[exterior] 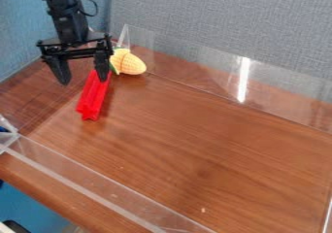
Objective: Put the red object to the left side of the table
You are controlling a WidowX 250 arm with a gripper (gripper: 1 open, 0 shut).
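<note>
The red object [92, 96] is a long bright red bar lying flat on the table [208, 130] at the left, angled slightly. My gripper [81, 74] hangs just above its far end, pointing down, open, with a black finger on each side and nothing between them. The bar rests free on the wood.
A yellow-and-green corn toy [126, 61] lies behind the bar near the back wall. Low clear acrylic walls [240, 77] edge the tabletop at the back, the left and the front. A blue panel stands behind.
</note>
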